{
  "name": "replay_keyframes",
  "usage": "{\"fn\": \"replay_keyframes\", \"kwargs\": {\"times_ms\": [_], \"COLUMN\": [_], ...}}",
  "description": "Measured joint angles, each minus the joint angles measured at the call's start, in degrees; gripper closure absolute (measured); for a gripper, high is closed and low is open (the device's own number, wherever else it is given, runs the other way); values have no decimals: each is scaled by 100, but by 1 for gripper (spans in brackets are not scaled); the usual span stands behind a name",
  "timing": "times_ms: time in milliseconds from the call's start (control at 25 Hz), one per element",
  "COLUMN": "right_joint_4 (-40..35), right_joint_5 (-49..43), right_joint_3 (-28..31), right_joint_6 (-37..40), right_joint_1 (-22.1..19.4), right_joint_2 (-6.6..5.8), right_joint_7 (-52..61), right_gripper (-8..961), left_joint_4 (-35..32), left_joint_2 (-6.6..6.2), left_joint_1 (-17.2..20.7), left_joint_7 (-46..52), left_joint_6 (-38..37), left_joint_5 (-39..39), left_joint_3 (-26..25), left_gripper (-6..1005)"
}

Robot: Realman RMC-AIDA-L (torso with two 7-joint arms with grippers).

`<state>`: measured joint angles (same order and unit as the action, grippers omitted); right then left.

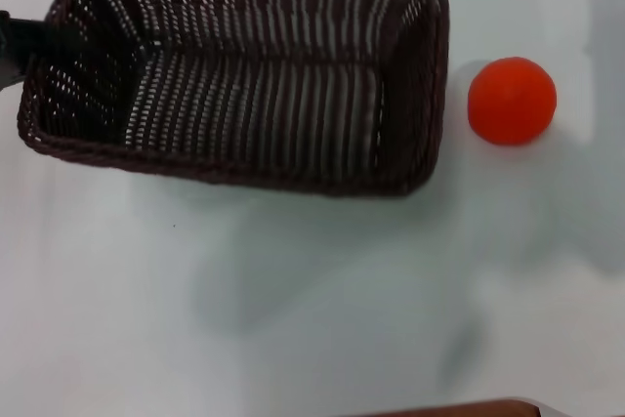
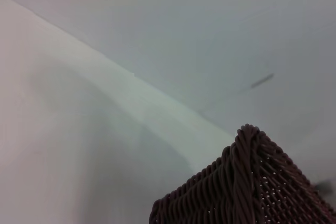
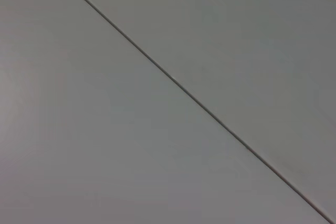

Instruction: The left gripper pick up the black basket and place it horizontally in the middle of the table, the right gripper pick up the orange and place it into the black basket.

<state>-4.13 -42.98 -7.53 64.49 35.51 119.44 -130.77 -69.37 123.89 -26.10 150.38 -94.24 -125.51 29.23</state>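
No text, label, brand or number can be read in any view. The black basket [image 1: 244, 75], the orange [image 1: 512, 101] and the table [image 1: 312, 300] carry no markings.

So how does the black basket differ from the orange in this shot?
The black basket is large, rectangular and woven, while the orange is small, round and smooth. The basket is very dark brown-black; the orange is bright orange-red. The left gripper is at the basket's left end, whereas nothing touches the orange. Both are over the same pale table, side by side but apart.
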Motion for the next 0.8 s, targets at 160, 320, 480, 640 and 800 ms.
{"fn": "replay_keyframes", "kwargs": {"times_ms": [160,320,480,640,800], "right_joint_4": [0,0,0,0,0], "right_joint_5": [0,0,0,0,0], "right_joint_3": [7,7,7,5,0], "right_joint_6": [-8,-13,-20,-81,-99], "right_joint_1": [0,0,-1,4,28], "right_joint_2": [0,0,2,7,9], "right_joint_7": [13,23,62,68,69], "right_gripper": [115,115,114,114,114], "left_joint_4": [277,523,681,931,1180], "left_joint_2": [9,25,38,41,39], "left_joint_1": [161,272,370,407,406], "left_joint_7": [-40,-153,-235,-341,-454], "left_joint_6": [322,519,668,742,775], "left_joint_5": [207,379,432,533,569], "left_joint_3": [27,72,98,100,104], "left_gripper": [743,731,719,708,696]}}
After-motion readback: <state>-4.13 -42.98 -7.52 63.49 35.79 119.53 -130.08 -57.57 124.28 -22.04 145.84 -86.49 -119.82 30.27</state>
